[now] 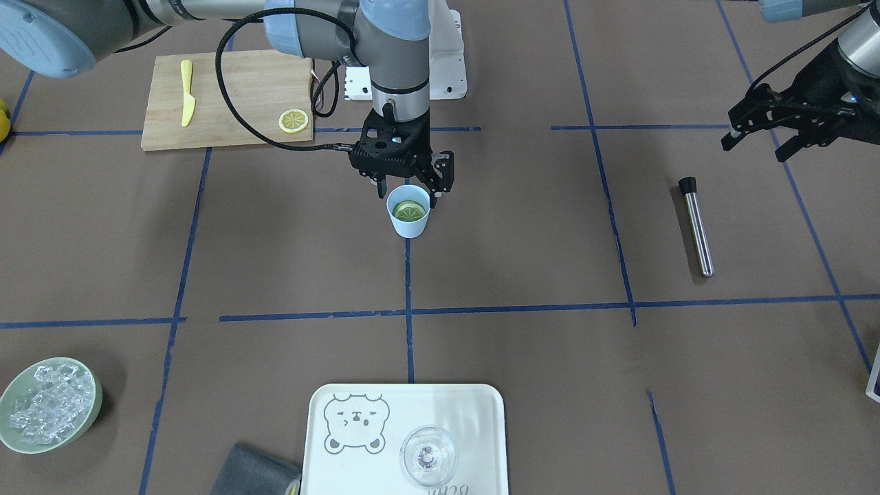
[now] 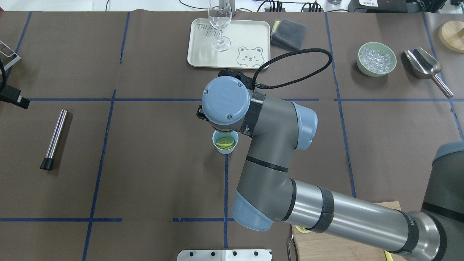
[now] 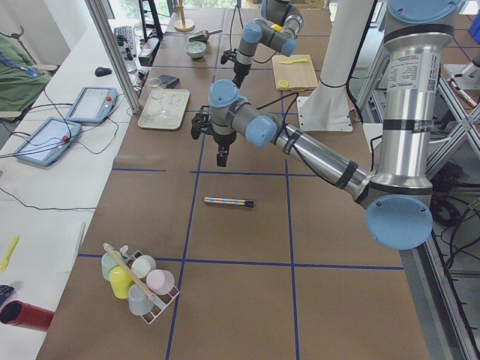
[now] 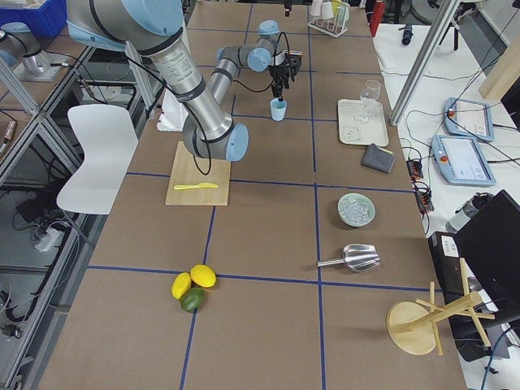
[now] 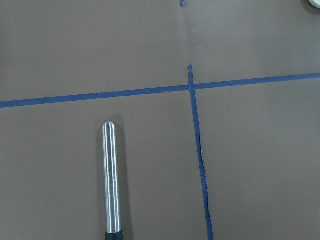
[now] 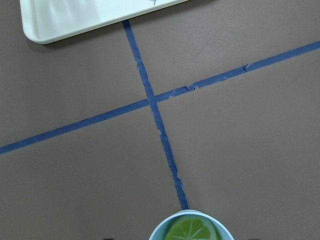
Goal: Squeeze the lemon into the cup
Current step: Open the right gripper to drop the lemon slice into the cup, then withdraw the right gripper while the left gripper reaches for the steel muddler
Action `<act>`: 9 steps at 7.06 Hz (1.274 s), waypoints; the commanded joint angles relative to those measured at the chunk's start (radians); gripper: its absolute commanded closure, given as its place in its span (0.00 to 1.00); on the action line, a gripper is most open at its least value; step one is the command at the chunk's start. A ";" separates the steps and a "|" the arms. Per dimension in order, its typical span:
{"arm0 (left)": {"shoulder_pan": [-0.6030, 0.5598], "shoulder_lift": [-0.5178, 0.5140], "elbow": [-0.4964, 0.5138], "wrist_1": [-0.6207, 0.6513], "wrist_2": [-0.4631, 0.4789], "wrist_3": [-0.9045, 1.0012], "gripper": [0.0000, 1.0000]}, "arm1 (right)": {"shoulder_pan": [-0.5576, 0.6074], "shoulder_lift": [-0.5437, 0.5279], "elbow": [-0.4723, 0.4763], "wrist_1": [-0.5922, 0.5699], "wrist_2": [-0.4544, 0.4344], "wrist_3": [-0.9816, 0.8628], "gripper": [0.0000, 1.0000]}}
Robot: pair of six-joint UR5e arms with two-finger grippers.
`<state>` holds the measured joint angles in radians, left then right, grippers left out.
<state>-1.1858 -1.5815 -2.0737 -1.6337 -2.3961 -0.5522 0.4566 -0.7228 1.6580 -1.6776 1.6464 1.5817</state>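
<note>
The light-blue cup [image 1: 410, 224] stands upright at the table's middle. Lemon slices [image 1: 410, 210] lie inside it, pale cut face up; they also show in the overhead view [image 2: 225, 141] and the right wrist view [image 6: 192, 231]. My right gripper [image 1: 410, 190] hangs just above the cup's rim, open and empty, with one finger on either side of the rim. The overhead view hides it under the wrist. Another lemon slice [image 1: 294, 121] lies on the cutting board. My left gripper [image 1: 756, 143] is open and empty, raised far to the side above a steel rod.
A steel rod with a black end [image 1: 698, 227] lies under my left arm. A wooden cutting board [image 1: 234, 82] holds a yellow knife [image 1: 186, 93]. A tray [image 1: 412, 405] holds a clear glass [image 1: 427, 456]. A bowl of ice [image 1: 48, 405] and a grey cloth [image 1: 254, 471] lie nearby.
</note>
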 commanded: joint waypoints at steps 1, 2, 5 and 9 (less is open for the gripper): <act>0.003 -0.003 0.006 -0.003 0.005 0.002 0.00 | 0.039 -0.012 0.044 -0.011 0.094 -0.018 0.01; 0.020 -0.008 0.023 -0.009 0.006 0.003 0.00 | 0.062 -0.048 0.078 -0.014 0.128 -0.041 0.00; 0.126 -0.009 0.103 -0.012 0.012 0.005 0.00 | 0.137 -0.283 0.375 -0.213 0.194 -0.367 0.00; 0.146 -0.144 0.297 -0.015 0.133 0.005 0.00 | 0.379 -0.545 0.548 -0.226 0.398 -0.719 0.00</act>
<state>-1.0414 -1.6732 -1.8433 -1.6503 -2.2895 -0.5488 0.7526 -1.1875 2.1732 -1.9065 1.9866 0.9846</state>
